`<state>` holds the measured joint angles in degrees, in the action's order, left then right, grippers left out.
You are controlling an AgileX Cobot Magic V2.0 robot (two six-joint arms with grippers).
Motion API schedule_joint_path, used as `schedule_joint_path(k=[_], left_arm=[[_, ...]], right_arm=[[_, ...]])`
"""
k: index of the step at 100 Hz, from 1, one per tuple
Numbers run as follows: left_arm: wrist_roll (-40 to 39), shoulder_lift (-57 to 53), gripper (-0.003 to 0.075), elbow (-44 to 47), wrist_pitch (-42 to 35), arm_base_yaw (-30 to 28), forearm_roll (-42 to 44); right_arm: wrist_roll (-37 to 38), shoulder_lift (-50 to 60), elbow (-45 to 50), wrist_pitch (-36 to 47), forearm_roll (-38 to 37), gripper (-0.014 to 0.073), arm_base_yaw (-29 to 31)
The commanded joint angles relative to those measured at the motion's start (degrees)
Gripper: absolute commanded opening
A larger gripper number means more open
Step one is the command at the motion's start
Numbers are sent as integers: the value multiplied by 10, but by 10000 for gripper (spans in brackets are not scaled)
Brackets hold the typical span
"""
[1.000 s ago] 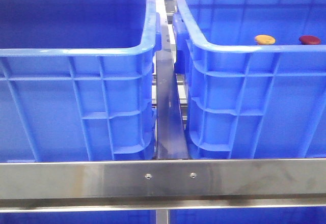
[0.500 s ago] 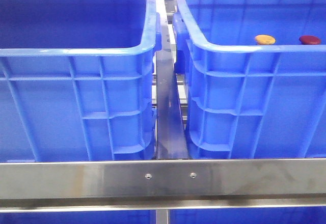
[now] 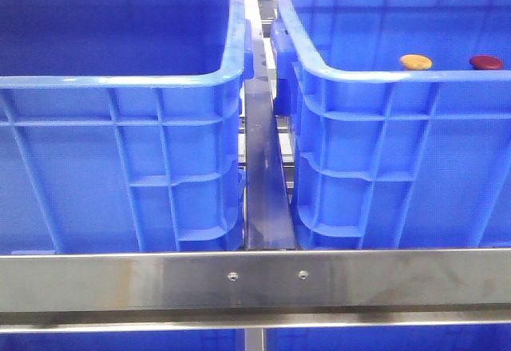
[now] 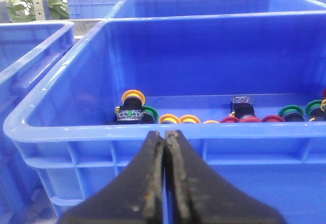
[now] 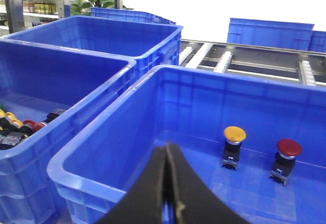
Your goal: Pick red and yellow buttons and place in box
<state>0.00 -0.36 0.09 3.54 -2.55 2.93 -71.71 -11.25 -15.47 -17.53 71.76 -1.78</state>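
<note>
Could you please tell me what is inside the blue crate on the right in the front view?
A yellow button and a red button stand inside the right crate. Its near wall hides the floor below them.

I see two crates side by side behind a metal rail (image 3: 255, 279); the left crate (image 3: 120, 80) sits apart from the right box (image 3: 383, 76); inside the box, one button (image 3: 415, 62) stands left of another button (image 3: 485, 62).
</note>
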Motion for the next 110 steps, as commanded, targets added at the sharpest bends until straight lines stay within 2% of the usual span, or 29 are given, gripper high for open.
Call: schedule_joint_path(k=[1, 7, 14, 20, 37, 43, 49, 59, 89, 94, 110], left_arm=[[-3, -17, -20, 29, -48, -1, -5], [-3, -17, -20, 29, -48, -1, -5], [-3, -17, -20, 29, -48, -1, -5], [-3, -17, -20, 29, -48, -1, -5], [-3, -17, -20, 29, -48, -1, -5], [-3, -17, -20, 29, -48, -1, -5], [-3, -17, -20, 29, -48, -1, -5], [-3, -17, -20, 29, -48, -1, -5], [-3, -17, -20, 29, -48, -1, -5], [-3, -17, -20, 29, -48, -1, -5], [-3, -17, -20, 29, -48, -1, -5]], right_arm=[[2, -7, -15, 55, 2, -66, -2], [20, -7, -15, 91, -39, -66, -2], [97, -7, -15, 117, -132, -66, -2], [207, -7, -15, 130, -230, -66, -2], [559, -2, -15, 171, -594, -66, -2], [662, 2, -14, 179, -683, -66, -2], [729, 6, -5, 192, -747, -66, -2], [787, 19, 34, 228, -781, -66, -2], [790, 107, 162, 259, -777, -66, -2], [791, 135, 162, 207, -775, -66, -2], [791, 132, 163, 206, -775, -66, 7]])
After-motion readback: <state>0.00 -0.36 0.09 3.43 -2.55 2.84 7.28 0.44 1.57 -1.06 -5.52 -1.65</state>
